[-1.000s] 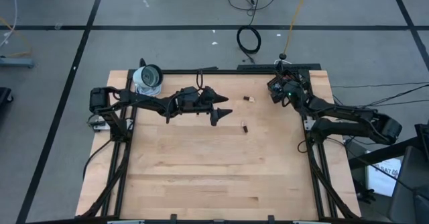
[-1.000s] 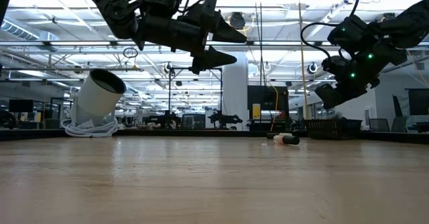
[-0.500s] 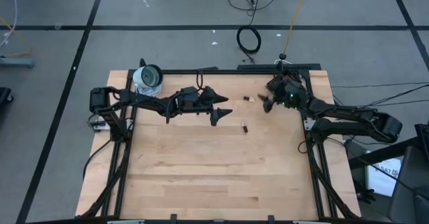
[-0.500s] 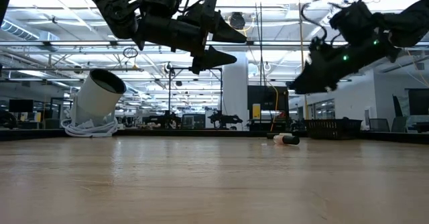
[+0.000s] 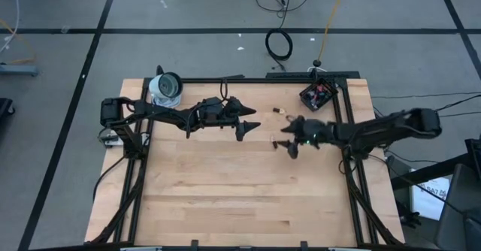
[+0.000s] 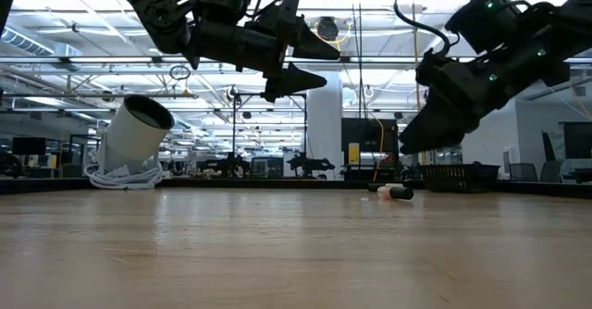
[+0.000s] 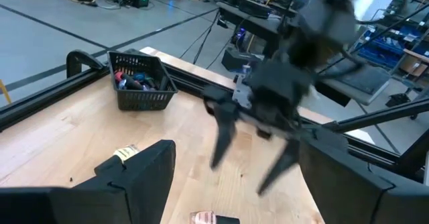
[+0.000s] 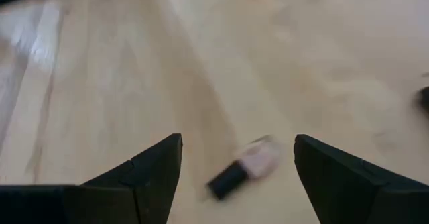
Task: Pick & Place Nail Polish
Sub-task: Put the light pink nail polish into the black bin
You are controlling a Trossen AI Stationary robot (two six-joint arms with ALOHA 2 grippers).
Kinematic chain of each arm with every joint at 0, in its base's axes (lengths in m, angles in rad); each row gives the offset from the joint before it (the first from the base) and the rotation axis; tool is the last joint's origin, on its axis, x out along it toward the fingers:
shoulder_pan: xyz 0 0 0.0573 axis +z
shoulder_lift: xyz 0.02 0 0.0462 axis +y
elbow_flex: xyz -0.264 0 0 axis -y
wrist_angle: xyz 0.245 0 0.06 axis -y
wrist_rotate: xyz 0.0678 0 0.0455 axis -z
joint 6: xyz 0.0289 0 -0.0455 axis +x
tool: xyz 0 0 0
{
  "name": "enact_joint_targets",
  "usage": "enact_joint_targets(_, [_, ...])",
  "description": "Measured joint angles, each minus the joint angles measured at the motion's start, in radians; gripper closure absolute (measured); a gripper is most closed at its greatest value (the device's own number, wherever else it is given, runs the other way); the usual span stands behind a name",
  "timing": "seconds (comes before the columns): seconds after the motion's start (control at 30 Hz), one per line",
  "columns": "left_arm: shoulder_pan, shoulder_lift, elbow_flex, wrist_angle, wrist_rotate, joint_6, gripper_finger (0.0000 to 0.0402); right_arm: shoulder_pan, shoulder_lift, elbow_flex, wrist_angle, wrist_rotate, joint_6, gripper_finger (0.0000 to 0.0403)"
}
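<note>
- Wooden table w/ black frame fills the high view; grey floor w/ cables around it, big open hall behind in the low view.
- White cylinder lamp-like object sits tilted at the table's far left corner.
- Left arm waits over the table's far-left-centre; left gripper hangs above the wood, fingers spread, holding nothing.
- Right arm reaches in from the right edge; right gripper is over the table's far-centre, fingers spread wide, empty. Left wrist view shows it nose-down, prongs apart.
- Black mesh basket at the far right corner, holding a few nail polish bottles; exact count too small to tell.
- Two loose bottles on the wood: one beige w/ dark cap just beside the right gripper, lying on its side; right wrist view puts it between the fingers. Other one lies farther back, apart from both grippers.
- Step, as I judge it: approach to pick the nearer bottle; not gripped yet.
- Next move prob. needs: drop straight down, straddle the bottle across its narrow body, close gently. It's round & lying flat, so it could roll or skid out if a fingertip nudges it first.
</note>
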Motion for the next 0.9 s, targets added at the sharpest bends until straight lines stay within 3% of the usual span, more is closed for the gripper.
enact_joint_targets(0.2, [0.000,0.000,0.000,-0.001,-0.009,0.000,0.0092,0.158,0.153,0.052,-0.001,0.161,0.111,0.0132])
enact_joint_targets(0.47, [-0.001,0.000,0.000,-0.003,-0.023,-0.006,0.0094,0.193,0.331,0.091,-0.001,0.298,0.122,0.0132])
enact_joint_targets(0.7, [-0.010,0.000,0.000,-0.007,-0.023,-0.003,0.0100,0.166,0.384,0.095,0.022,0.296,0.122,0.0135])
enact_joint_targets(0.9, [-0.013,0.000,0.000,-0.007,-0.024,0.000,0.0092,0.158,0.383,0.095,0.004,0.293,0.097,0.0169])
